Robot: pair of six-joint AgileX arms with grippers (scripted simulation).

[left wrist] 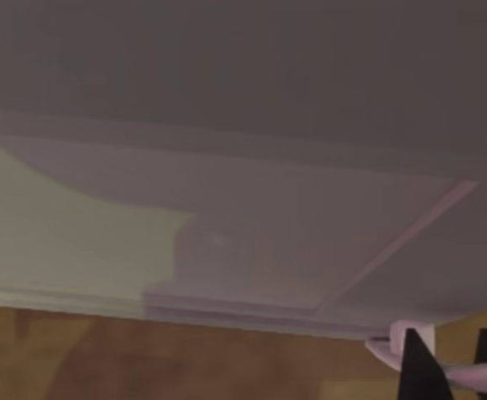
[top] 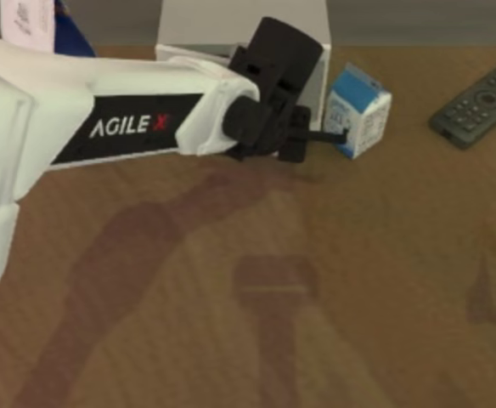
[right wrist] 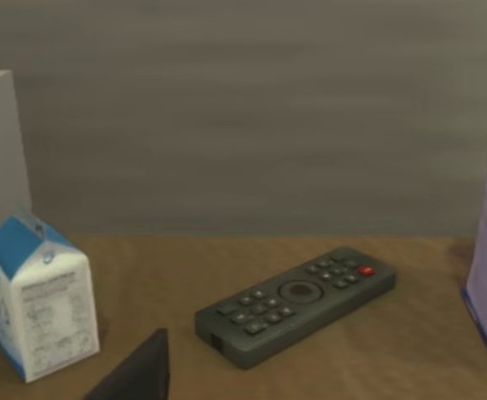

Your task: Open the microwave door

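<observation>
The microwave door [left wrist: 252, 242] fills the view above brown table [left wrist: 143, 358].

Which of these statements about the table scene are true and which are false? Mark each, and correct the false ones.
1. The left gripper is at the front of the boxy silver microwave. True.
2. The blue-and-white milk carton lies flat on its side. False: it stands upright.
3. The dark grey remote control lies on the brown wooden table, at the top view's right. True.
4. The remote control rests on top of the milk carton. False: they lie apart on the table.
5. The right arm reaches over the microwave. False: only the left arm does; the right arm does not show in the top view.
</observation>
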